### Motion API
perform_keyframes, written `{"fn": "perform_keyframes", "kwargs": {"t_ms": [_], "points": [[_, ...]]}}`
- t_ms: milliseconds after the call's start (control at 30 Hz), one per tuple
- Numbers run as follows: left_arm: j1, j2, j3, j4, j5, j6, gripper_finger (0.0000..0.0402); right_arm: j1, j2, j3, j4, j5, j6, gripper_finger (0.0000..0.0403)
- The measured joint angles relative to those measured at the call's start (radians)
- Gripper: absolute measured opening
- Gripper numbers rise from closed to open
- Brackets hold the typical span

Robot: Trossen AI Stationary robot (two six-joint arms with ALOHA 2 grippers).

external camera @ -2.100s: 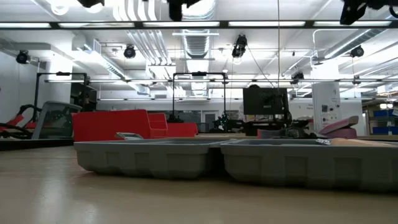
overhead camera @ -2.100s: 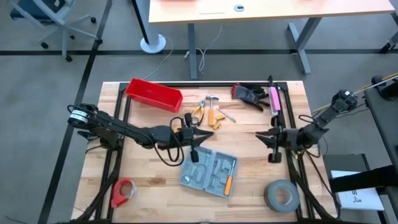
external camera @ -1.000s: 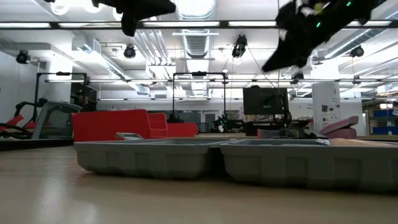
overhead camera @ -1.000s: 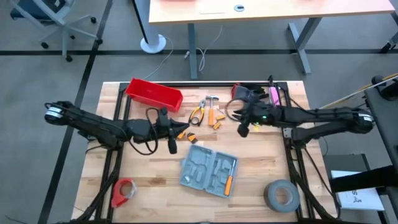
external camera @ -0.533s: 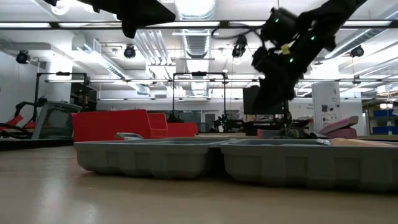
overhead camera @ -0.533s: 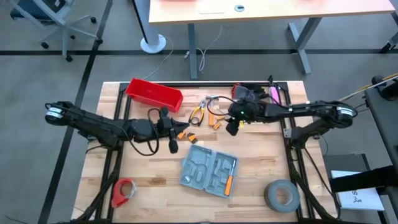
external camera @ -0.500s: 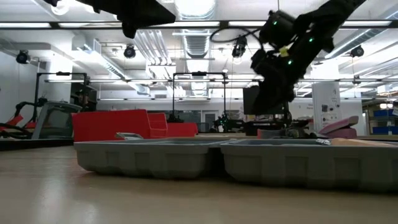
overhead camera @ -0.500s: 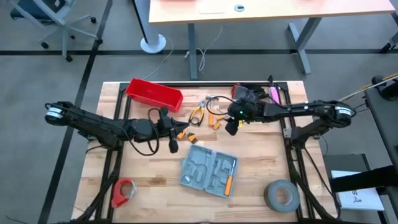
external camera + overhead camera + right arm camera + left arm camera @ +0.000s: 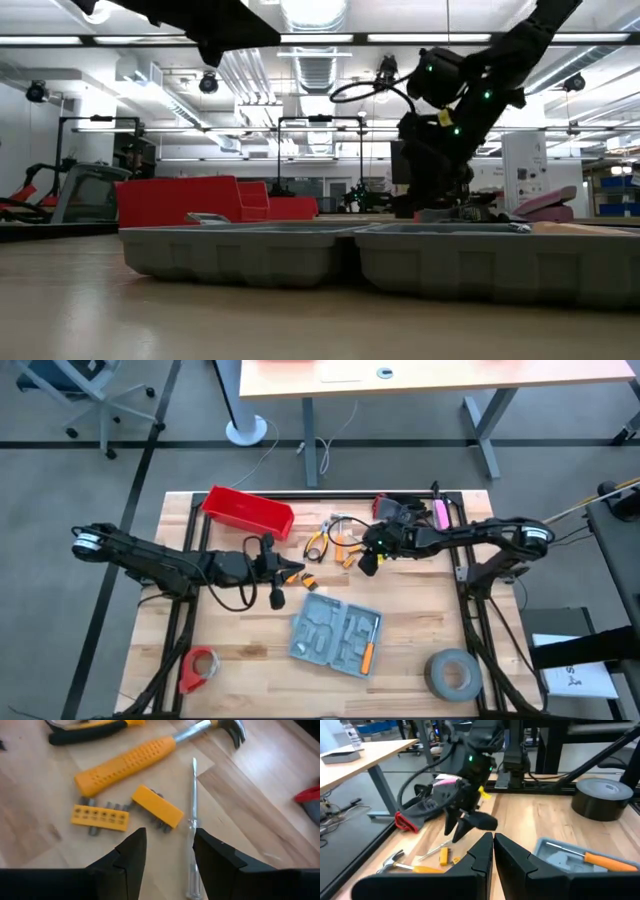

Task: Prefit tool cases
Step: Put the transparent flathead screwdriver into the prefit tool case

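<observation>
Lying open and flat on the wooden worktop (image 9: pixel 230 640), toward the near middle: the grey-blue tool case (image 9: pixel 336 635), both moulded halves up, an orange-handled tool seated in one recess along its right edge. Touched by neither arm.

Reaching in from the right, low over the loose tools behind the case: the right pincer (image 9: pixel 368 563), fingers parted with nothing between them. Directly under those fingers (image 9: pixel 131 854) in the right wrist view: a yellow bit holder (image 9: pixel 157 806) and a slim clear-handled screwdriver (image 9: pixel 192 827), both lying on the wood. Just beside these, a second yellow bit strip (image 9: pixel 99 817), a yellow-handled hammer (image 9: pixel 150 752), and yellow-handled pliers (image 9: pixel 85 731).

Hovering off to the left of the case, well apart from it: the left pincer (image 9: pixel 277 595), clenched on nothing, fingers (image 9: pixel 480 854) pressed together.

Elsewhere on the worktop: red bin (image 9: pixel 247 512) at the far left, red tape roll (image 9: pixel 198 667) at the near left corner, grey tape roll (image 9: pixel 452 674) at the near right corner, black gloves (image 9: pixel 398 510) and a pink item (image 9: pixel 440 518) at the far right.
</observation>
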Motion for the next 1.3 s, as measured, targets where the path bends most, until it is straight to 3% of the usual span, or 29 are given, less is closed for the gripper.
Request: {"fn": "perform_keyframes", "kwargs": {"t_ms": [267, 433, 700, 1000, 1233, 1300], "points": [[0.014, -0.004, 0.000, 0.001, 0.062, 0.004, 0.0021, -0.037, 0.061, -0.071, 0.151, -0.007, -0.001, 0.0136], [0.027, -0.005, -0.001, 0.001, 0.124, 0.009, 0.0021, -0.049, 0.088, -0.083, 0.160, -0.008, -0.016, 0.0141], [0.030, -0.005, -0.004, 0.001, 0.125, 0.026, 0.0021, -0.065, 0.119, -0.083, 0.186, -0.015, -0.054, 0.0127], [0.032, -0.005, -0.005, -0.007, 0.125, 0.031, 0.0021, -0.092, 0.126, -0.088, 0.196, -0.071, -0.081, 0.0094], [0.039, -0.005, -0.005, -0.018, 0.125, 0.045, 0.0021, -0.092, 0.123, -0.088, 0.194, -0.099, -0.080, 0.0026], [0.045, -0.005, -0.005, -0.024, 0.125, 0.044, 0.0021, -0.092, 0.122, -0.089, 0.193, -0.103, -0.076, 0.0024]]}}
